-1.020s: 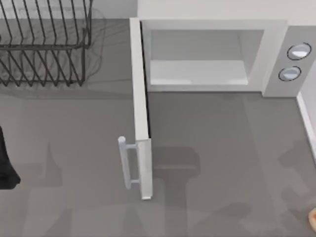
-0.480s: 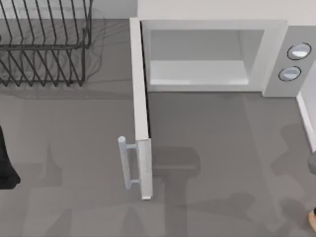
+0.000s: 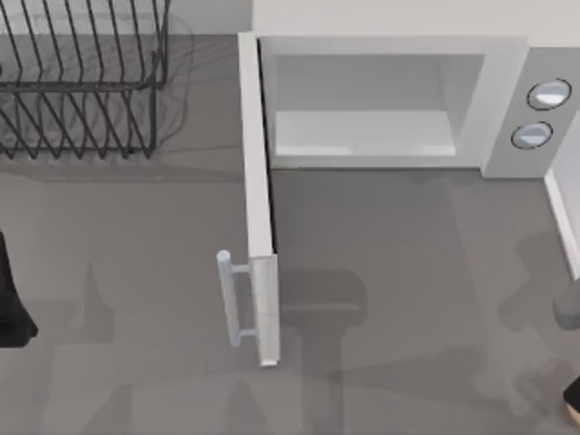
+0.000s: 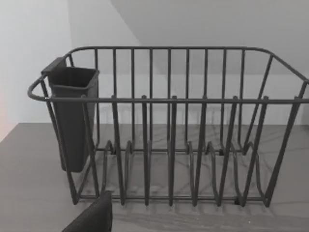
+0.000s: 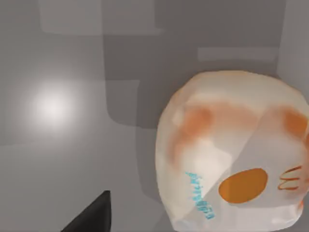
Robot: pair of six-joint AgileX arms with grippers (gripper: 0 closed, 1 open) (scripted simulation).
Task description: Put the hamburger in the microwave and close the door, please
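Note:
The white microwave (image 3: 390, 100) stands at the back of the table with its cavity open. Its door (image 3: 258, 208) swings out toward the front, with the silver bar handle (image 3: 231, 299) on its left face. The hamburger (image 5: 231, 150) lies on the table close below the right wrist camera, a cream bun with orange patches. From above, only a sliver of the hamburger (image 3: 574, 416) peeks out at the front right edge, under my right gripper (image 3: 573, 394). A dark part of that gripper (image 5: 91, 215) is beside the bun, apart from it. My left arm (image 3: 9, 308) is parked at the left edge.
A black wire dish rack (image 3: 82, 82) with a dark cup holder (image 4: 72, 116) stands at the back left. Two round knobs (image 3: 541, 113) sit on the microwave's grey side panel. A pale wall edge (image 3: 562, 217) runs along the right side.
My right arm has come in from the right edge and moved over the hamburger, which now shows less from above. The door and the left arm have not moved.

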